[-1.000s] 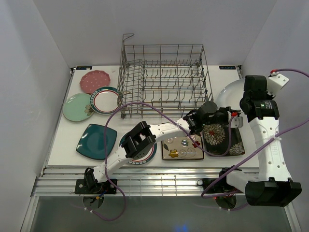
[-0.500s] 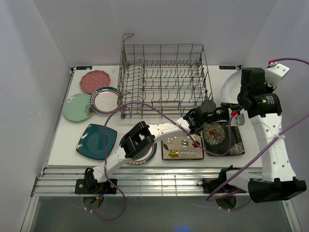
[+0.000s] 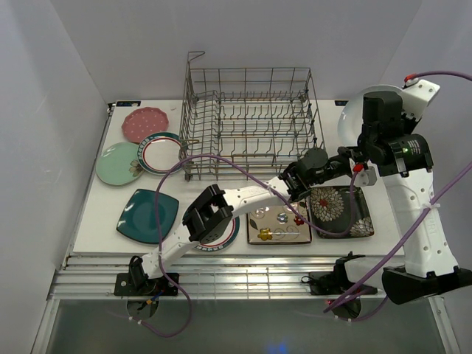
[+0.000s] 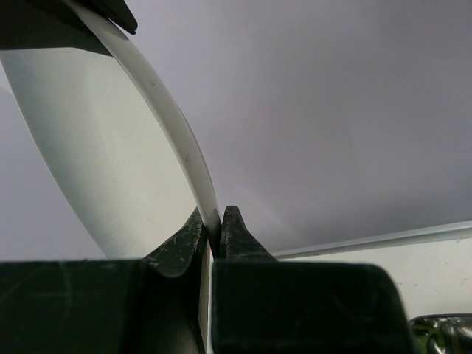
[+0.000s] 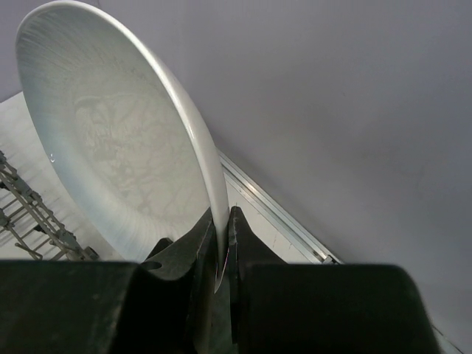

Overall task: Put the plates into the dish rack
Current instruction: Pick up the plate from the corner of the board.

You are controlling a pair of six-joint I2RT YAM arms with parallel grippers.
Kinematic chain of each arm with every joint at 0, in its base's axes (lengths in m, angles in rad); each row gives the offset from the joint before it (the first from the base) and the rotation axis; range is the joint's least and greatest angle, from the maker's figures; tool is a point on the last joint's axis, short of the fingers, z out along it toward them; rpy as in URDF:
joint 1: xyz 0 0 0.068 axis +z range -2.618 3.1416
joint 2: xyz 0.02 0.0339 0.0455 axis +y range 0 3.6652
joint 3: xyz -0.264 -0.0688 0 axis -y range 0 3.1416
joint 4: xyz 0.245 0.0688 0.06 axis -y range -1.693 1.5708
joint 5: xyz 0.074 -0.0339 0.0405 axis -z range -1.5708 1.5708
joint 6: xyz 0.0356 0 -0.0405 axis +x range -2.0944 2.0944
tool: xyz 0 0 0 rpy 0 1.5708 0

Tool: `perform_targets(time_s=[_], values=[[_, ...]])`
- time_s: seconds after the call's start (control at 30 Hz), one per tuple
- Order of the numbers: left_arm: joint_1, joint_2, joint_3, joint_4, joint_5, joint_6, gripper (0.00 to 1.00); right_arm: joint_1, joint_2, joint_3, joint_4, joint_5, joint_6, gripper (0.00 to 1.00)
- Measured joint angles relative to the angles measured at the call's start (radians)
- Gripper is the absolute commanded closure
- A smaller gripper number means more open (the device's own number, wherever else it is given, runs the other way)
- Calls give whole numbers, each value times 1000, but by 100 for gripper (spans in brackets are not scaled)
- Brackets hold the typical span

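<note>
White oval plate [image 5: 110, 133]: rim clamped in right hand [image 5: 219, 216] and left hand [image 4: 214, 223].

Both white arms held high.
Black left gripper [image 4: 215, 221] and black right gripper [image 5: 221, 217] each pinch the white oval plate's [image 5: 110, 133] rim.

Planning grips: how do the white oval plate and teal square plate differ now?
White oval plate is held up, tilted, pinched by left gripper and right gripper; teal square plate lies flat, untouched. One is white, rounded; the other teal, cornered. Neither is in the dish rack.
</note>
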Motion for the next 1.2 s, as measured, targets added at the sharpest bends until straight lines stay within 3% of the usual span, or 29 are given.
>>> perform_targets(time_s=[0.73,1.2], values=[[17,-83,-57,83,-87,73,100,205,53,114,121,181,-151,92],[56,-211,-295,159,-202,39,100,235,148,156,168,32,-210,92]])
